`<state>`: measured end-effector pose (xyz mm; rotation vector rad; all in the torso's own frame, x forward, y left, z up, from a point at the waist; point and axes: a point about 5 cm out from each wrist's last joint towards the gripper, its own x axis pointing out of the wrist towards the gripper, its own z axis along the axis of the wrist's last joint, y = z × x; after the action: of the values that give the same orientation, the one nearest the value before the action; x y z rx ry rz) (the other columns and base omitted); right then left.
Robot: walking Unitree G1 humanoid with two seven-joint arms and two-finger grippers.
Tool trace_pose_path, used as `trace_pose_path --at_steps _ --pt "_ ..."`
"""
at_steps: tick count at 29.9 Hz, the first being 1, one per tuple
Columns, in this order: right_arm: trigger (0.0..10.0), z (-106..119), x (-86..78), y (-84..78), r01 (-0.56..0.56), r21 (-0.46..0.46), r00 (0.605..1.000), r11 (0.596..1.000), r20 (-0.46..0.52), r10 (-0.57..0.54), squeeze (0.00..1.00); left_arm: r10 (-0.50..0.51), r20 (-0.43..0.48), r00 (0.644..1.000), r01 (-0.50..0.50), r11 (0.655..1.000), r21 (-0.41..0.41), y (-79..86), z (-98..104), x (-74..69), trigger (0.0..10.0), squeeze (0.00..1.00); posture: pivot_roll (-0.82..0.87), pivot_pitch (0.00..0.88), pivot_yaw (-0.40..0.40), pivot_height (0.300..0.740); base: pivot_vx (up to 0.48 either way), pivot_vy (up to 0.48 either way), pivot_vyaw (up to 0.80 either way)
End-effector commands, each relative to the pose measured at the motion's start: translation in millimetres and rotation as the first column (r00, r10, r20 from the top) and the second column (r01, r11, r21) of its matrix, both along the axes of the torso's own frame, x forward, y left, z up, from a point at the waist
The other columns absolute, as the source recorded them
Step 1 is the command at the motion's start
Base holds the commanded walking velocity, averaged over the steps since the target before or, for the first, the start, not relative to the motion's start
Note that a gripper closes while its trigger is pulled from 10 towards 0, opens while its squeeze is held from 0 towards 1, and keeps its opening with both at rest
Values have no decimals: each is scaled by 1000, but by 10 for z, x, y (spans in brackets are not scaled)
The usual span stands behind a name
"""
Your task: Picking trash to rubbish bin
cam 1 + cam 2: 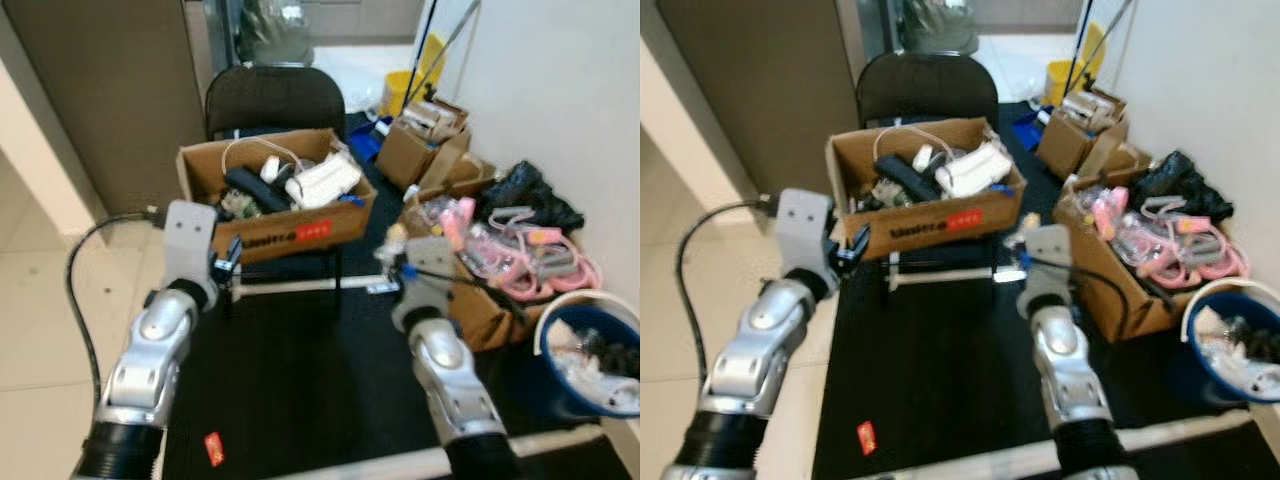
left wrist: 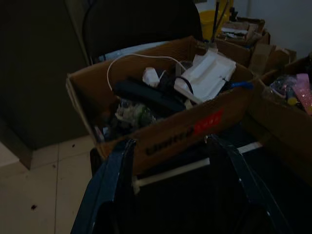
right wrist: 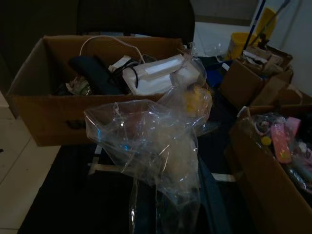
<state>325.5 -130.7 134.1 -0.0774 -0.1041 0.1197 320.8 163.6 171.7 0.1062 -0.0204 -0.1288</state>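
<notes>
A crumpled clear plastic wrapper [image 3: 156, 146] hangs in front of the right wrist camera and hides most of the fingers. My right gripper [image 1: 393, 262] is shut on it, raised above the black mat and left of the pink-cable box. The blue rubbish bin [image 1: 560, 385], white-lined and part full, stands on the floor at the far right. My left gripper [image 1: 228, 256] is open with nothing in it, close to the front left corner of the cardboard box [image 1: 300, 235] on the chair; its two fingers [image 2: 114, 185] frame that box. A small red scrap [image 1: 213, 448] lies on the mat near my left arm.
The cardboard box holds cables, a white plastic tray and dark items on a black chair [image 1: 275, 95]. Further open boxes [image 1: 480, 310] with pink cables line the right wall. A yellow mop bucket [image 1: 402, 92] stands behind. Pale tile floor [image 1: 40, 310] lies to the left.
</notes>
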Motion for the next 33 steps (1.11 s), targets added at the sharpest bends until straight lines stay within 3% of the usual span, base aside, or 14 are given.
trace_pose_path --at_steps 1,15,33 --pt "10000 -59 -16 -65 22 1 1000 1000 -21 -22 0 2 -17 1000 -2 1000 11 3 -43 -21 10000 0 -13 152 14 740 398 0 0" --pt "10000 -34 4 -87 49 9 999 999 -7 -49 0 -1 -9 1000 1 1000 17 5 -35 -25 10000 0 -10 131 14 740 400 0 0" --pt "10000 -12 46 45 8 47 1000 999 -6 -7 0 -3 -19 1000 4 1000 19 11 -55 -39 10000 0 -2 133 16 740 400 0 0"
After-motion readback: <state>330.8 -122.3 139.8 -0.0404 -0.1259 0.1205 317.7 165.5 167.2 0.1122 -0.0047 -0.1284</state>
